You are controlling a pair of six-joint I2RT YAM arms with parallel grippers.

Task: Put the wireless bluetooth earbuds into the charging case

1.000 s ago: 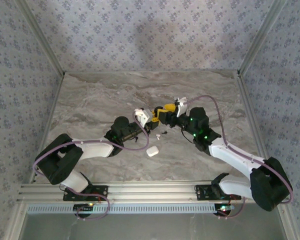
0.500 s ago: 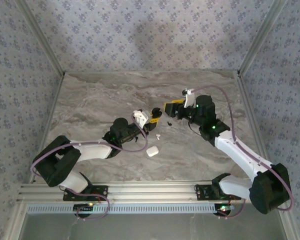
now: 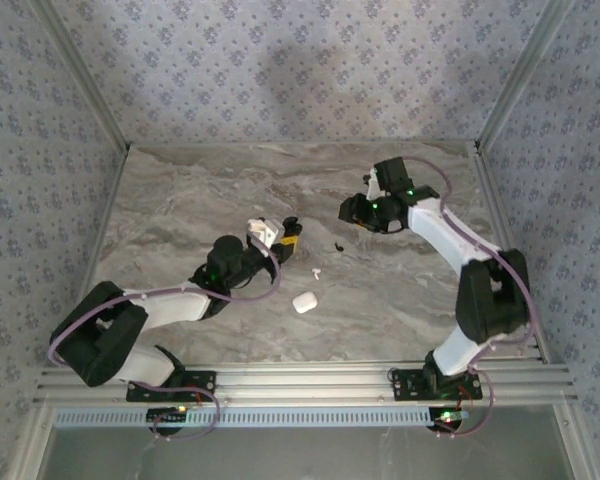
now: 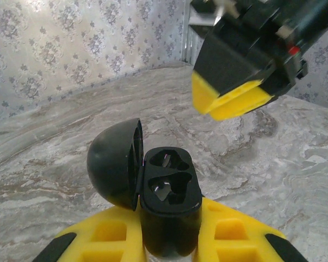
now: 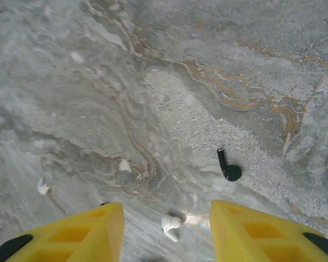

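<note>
- While my left gripper (image 3: 288, 241) (image 4: 169, 232) clamps the black charging case (image 4: 169, 188) (image 3: 290, 223) between its yellow fingers (image 4: 235, 236), the case stands upright in the grip, base down between them.
- Its rounded lid (image 4: 112, 169) is swung open to one side of my left gripper, and both moulded wells in the top face are empty.
- My right gripper (image 3: 351, 211) (image 5: 165, 210) hangs above the marble table (image 3: 180, 190) with its yellow fingers partly open and nothing between them.
- Seen from my left wrist, my right gripper (image 4: 229, 101) sits ahead of and above the black charging case, apart from it.
- Beneath the gap of my right gripper lies a white earbud (image 5: 171, 225) (image 3: 316, 271), flat on the table and touching neither finger.
- Ahead of my right gripper's fingertips, off toward one finger's side, lies a black earbud (image 5: 228, 168) (image 3: 338, 246), its stem pointing away from the gripper.
- A smaller white piece (image 5: 42, 188) lies outside the other finger; it is too small for me to tell whether it is a second earbud.
- The white charging case (image 3: 303, 302) lies on the table on the near side of my left gripper, toward my arm bases, and well apart from my right gripper.
- From above, the white earbud lies between my left gripper and the white charging case, touching neither.
</note>
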